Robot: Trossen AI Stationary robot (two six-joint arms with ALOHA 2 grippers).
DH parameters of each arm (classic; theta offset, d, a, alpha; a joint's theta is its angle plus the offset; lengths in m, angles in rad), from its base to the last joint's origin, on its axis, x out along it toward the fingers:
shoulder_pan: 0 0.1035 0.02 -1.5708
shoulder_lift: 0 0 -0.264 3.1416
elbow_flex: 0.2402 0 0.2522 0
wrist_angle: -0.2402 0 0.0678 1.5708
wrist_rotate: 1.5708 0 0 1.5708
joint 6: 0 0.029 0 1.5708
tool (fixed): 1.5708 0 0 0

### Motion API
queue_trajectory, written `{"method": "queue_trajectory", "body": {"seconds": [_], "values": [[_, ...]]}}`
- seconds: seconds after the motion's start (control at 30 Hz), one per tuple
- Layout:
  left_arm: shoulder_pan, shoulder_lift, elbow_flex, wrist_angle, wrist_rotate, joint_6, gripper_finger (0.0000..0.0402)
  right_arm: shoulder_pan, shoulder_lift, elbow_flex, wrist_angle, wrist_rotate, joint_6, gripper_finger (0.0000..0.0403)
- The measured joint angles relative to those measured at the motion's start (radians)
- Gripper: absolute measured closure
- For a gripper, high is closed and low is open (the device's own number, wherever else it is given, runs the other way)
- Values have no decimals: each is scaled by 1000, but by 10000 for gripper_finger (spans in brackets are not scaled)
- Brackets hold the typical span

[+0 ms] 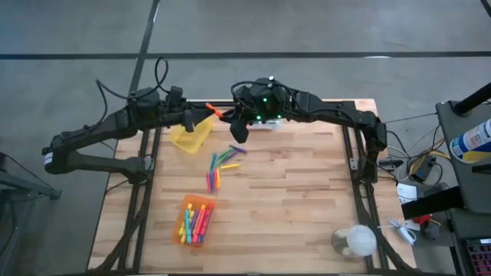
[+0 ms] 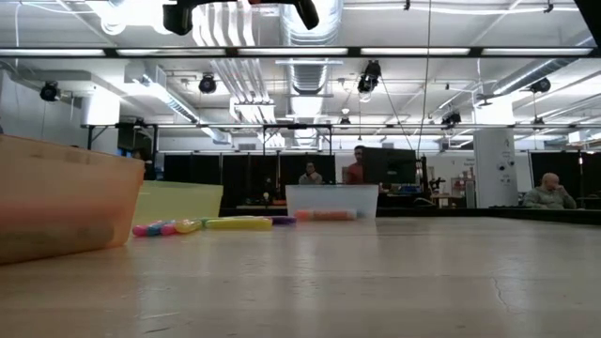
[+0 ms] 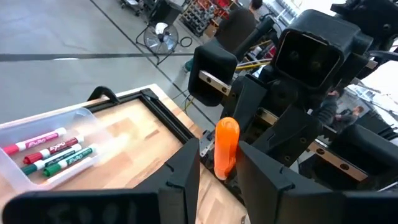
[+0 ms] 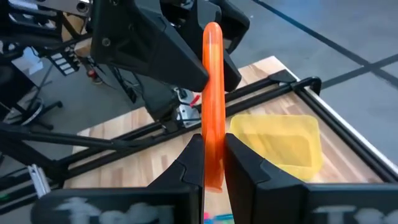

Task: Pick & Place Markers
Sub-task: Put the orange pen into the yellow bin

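The orange marker hangs in the air above the far edge of the table, bridging the two tools. Its long axis runs from the right tool, which is clamped tight on one end, across to the left tool, whose fingers bracket the other end and are still part open around it. Both arms are equally near. The yellow bin lies just below, on the left arm's side.
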State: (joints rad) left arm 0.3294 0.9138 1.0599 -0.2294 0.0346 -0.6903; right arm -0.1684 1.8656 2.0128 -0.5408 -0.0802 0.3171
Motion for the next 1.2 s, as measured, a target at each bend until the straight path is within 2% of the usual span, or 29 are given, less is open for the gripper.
{"method": "queue_trajectory", "body": {"seconds": [0.4, 0.7, 0.83, 1.2], "values": [[0, 20, 0, 54, 27, -45, 306, 2, 0, -11, 50, -12, 24, 373], [0, 20, 0, 54, 33, -51, 356, 7, 2, -17, 52, 1, 40, 371], [0, 20, 0, 55, 33, -53, 369, 8, 2, -18, 53, 1, 49, 349], [3, 11, 0, 23, 29, -44, 363, 16, 2, -17, 40, 4, 69, 308]]}}
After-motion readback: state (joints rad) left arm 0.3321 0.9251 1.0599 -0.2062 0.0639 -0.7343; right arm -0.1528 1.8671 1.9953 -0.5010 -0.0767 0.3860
